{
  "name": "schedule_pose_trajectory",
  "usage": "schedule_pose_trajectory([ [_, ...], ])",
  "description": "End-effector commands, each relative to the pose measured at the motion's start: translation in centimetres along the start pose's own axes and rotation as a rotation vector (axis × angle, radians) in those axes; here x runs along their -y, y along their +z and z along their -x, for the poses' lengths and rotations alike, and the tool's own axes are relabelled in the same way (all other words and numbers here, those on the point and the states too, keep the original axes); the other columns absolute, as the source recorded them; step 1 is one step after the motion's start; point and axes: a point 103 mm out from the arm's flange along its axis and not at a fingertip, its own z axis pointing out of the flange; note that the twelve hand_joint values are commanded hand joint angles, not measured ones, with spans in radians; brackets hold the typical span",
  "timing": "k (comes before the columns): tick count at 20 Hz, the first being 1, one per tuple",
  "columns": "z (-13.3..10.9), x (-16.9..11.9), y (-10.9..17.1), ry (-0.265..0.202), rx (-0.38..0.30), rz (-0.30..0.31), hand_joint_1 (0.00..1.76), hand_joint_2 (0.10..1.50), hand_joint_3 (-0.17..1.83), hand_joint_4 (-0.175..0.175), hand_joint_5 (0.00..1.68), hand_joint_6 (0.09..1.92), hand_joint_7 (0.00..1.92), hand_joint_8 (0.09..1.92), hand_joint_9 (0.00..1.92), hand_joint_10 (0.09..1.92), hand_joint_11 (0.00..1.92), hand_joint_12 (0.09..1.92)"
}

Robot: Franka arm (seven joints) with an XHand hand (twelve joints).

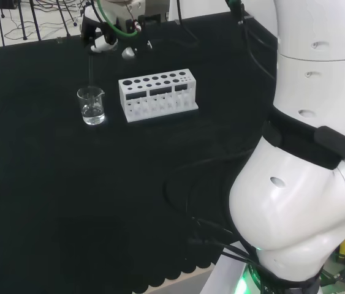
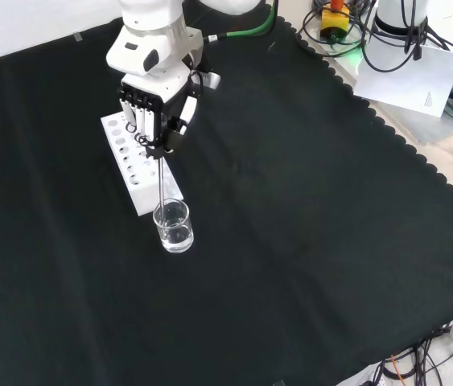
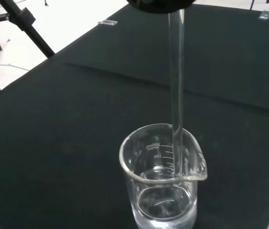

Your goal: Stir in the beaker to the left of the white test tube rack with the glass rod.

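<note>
Black-and-white hand (image 2: 155,112) pinches thin clear glass rod (image 3: 175,81) upright, tip dipping inside small clear glass beaker (image 2: 173,226) beside white test tube rack (image 1: 158,95), likely for stirring.

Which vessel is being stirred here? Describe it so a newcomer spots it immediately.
Find the white rack on the black cloth. In the head view, the beaker stands just left of it, apart from it. It is clear glass, holds a little clear liquid, and the glass rod held by the hand reaches down into it.

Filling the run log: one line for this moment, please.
stage: stirring | hand: shut on glass rod | rod: upright, tip inside beaker | beaker: clear liquid, beside test tube rack
</note>
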Motion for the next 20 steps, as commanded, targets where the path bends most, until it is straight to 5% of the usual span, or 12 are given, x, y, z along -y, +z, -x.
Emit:
schedule_pose_trajectory([
  [1, 1.3, 2.1, -0.4, 0.028, -0.002, 0.002, 1.31, 1.10, -0.17, -0.175, 1.28, 0.18, 1.23, 0.93, 1.86, 0.51, 1.55, 0.51],
  [9, -0.9, 3.3, -0.1, 0.015, -0.002, -0.007, 1.31, 1.10, -0.17, -0.175, 1.28, 0.18, 1.23, 0.93, 1.86, 0.51, 1.56, 0.51],
  [20, -2.8, 0.9, 0.4, -0.029, -0.005, -0.005, 1.31, 1.10, -0.17, -0.175, 1.28, 0.18, 1.22, 0.93, 1.86, 0.51, 1.56, 0.50],
])
